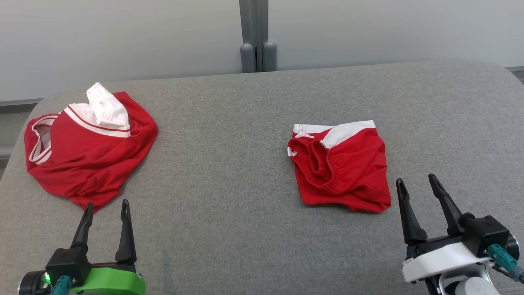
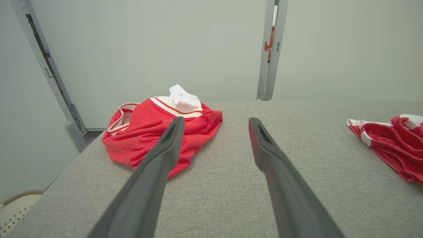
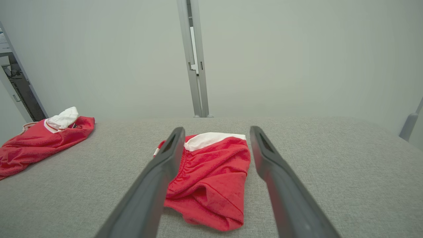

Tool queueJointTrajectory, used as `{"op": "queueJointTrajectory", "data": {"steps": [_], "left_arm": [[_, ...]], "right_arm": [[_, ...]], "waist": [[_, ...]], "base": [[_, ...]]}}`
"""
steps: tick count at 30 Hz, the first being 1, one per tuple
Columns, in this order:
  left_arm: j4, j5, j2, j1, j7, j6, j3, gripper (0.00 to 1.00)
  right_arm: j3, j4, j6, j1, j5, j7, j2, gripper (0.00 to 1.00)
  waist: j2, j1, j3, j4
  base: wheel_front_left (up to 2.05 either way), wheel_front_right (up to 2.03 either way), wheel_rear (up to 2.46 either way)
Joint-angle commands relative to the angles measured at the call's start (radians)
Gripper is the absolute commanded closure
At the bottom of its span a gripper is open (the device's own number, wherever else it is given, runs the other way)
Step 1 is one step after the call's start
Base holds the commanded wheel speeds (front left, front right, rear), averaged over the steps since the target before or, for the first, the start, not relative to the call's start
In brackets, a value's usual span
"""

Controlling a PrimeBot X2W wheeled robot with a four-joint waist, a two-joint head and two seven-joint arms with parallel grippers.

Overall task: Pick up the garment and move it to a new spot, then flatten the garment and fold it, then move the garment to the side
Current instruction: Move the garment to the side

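The padded top (image 1: 229, 196) is covered with grey woven cloth, matt and a little rough, with a fine grain. The crumpled shirt (image 1: 90, 151) is soft red cloth, matt and full of wrinkles, and its white bands look like the same thin cloth. The folded shorts (image 1: 344, 168) are red cloth too, with a gathered elastic waist. The fingers (image 2: 158, 165) of my left gripper (image 1: 107, 203) and my right gripper (image 1: 415, 179) are dark plastic, smooth, with a dull sheen. My green cover (image 1: 110, 280) is rather glossy plastic, and my white cover (image 1: 442, 258) is smooth plastic. The wall panels (image 1: 123, 37) are pale and matt. The post (image 1: 257, 37) looks like grey painted metal.
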Motion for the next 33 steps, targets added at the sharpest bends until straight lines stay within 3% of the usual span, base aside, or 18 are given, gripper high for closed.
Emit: {"op": "queueJointTrajectory", "data": {"steps": [1,22,33], "left_arm": [[-0.001,0.008,0.007,0.009,0.000,0.003,0.002,0.00],[-0.002,0.004,0.008,0.002,0.000,0.003,0.001,0.00],[-0.006,0.002,0.004,-0.043,0.000,0.003,-0.016,0.00]], "right_arm": [[-0.004,0.002,0.000,0.004,-0.008,-0.003,0.002,0.00],[-0.008,0.018,0.000,-0.009,-0.009,-0.003,0.005,0.00],[0.033,0.138,0.000,-0.245,-0.063,0.012,-0.046,0.00]], "waist": [[0.0000,0.0000,0.000,0.000],[0.0000,0.0000,0.010,0.000],[0.0000,0.0000,0.075,0.006]], "base": [[0.00,0.00,0.00],[0.00,0.00,0.00],[0.00,0.00,0.00]]}}
